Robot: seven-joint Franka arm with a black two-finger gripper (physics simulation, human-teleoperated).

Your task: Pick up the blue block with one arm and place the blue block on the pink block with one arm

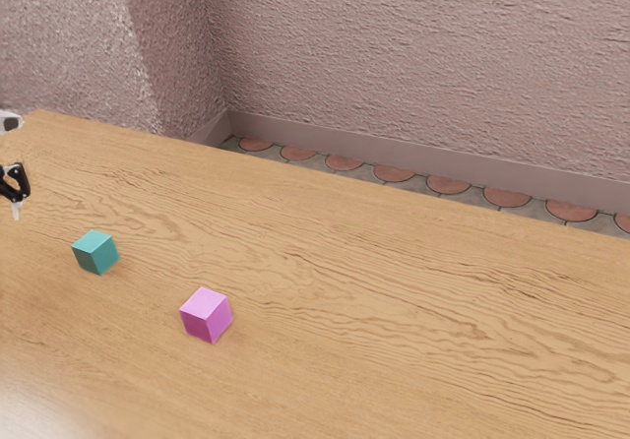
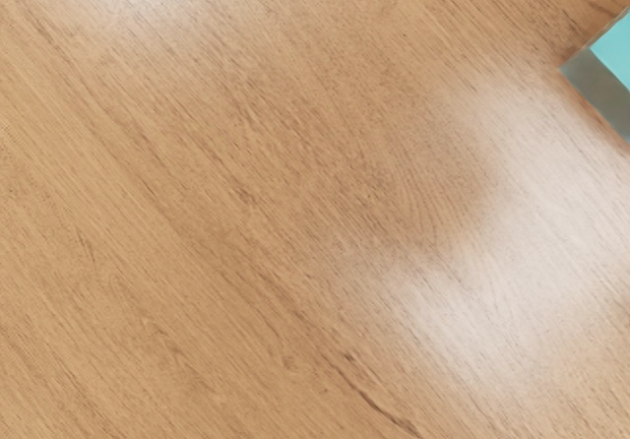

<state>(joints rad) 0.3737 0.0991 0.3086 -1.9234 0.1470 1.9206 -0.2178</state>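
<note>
The blue block [image 1: 95, 252], a teal-blue cube, rests on the wooden table [image 1: 394, 291] toward the exterior view's left. The pink block [image 1: 206, 314] sits on the table a short way to its right and nearer the front edge, apart from it. My gripper [image 1: 14, 189] hangs at the exterior view's far left edge, above the table, up and to the left of the blue block and clear of it. Only a small part of the hand shows there. In the wrist view a corner of the blue block [image 2: 612, 57] pokes in at the edge over the wood grain.
The table's far edge runs along a gap with a tiled floor [image 1: 394, 173] and a rough pink wall [image 1: 413, 55] behind it. Bare wood stretches to the exterior view's right of the two blocks.
</note>
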